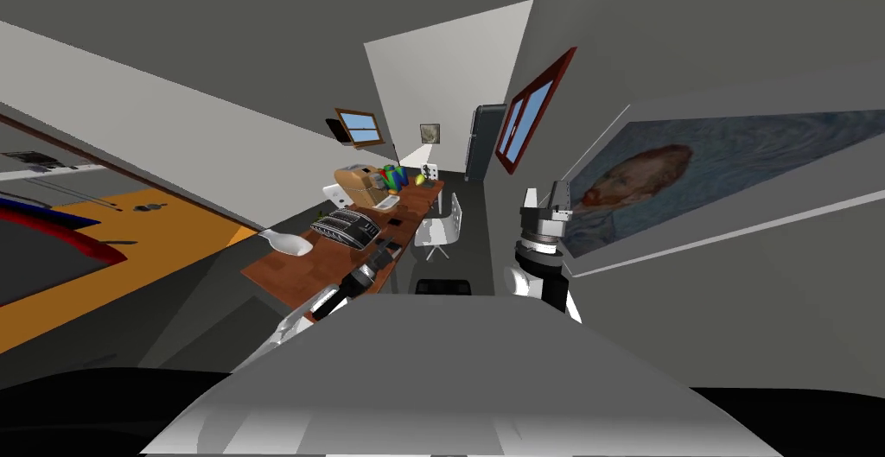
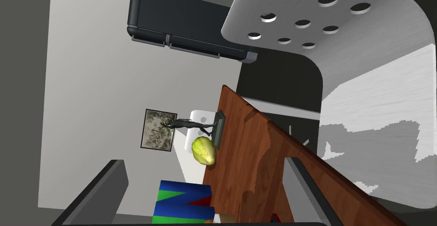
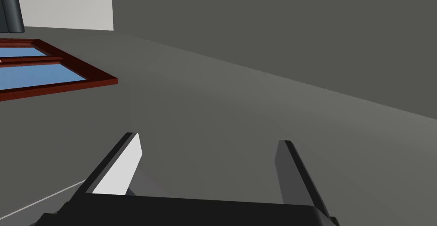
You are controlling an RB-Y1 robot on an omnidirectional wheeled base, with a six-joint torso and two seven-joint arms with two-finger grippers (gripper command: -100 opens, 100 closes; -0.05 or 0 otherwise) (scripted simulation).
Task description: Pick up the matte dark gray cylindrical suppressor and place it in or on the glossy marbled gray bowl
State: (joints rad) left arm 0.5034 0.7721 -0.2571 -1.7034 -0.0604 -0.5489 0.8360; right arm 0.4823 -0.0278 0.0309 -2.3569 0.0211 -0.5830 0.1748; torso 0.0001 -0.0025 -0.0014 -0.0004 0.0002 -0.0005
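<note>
The left gripper point(image 2: 204, 162) hangs low over the near end of a long brown wooden tabletop point(image 2: 239, 168), its two fingers spread wide with nothing between them. Beyond it, towards the far end of the tabletop, lie one yellow-green fruit point(image 2: 203, 150) and one dark figurine point(image 2: 192, 124) on a flat base. The fruit is just beside the base. One blue, green and red can point(image 2: 183, 203) stands nearer the gripper, on the left side of the tabletop.

In the head view a few small dark shapes point(image 1: 394, 205) lie on the tabletop just beyond the left arm. I cannot tell which of them is the suppressor. One pale grey bowl point(image 1: 289, 242) sits at the near left edge of the tabletop, well apart from the fruit. Right of the bowl stands one dark ribbed appliance point(image 1: 346, 229), and farther along one tan box point(image 1: 359, 186).

There are three white chairs. One point(image 2: 324, 27) has round holes in its back and stands right of the tabletop. Another stands at its far end. One dark fridge point(image 2: 187, 27) and one small framed picture point(image 2: 158, 136) are at the far wall.

The right gripper point(image 3: 208, 138) is raised by the right wall beside one large portrait painting point(image 1: 648, 184), and its fingers are also wide apart and empty. Two windows show: one with a dark red frame point(image 1: 527, 119) on the right wall and one with a brown frame point(image 1: 359, 126) farther off.
</note>
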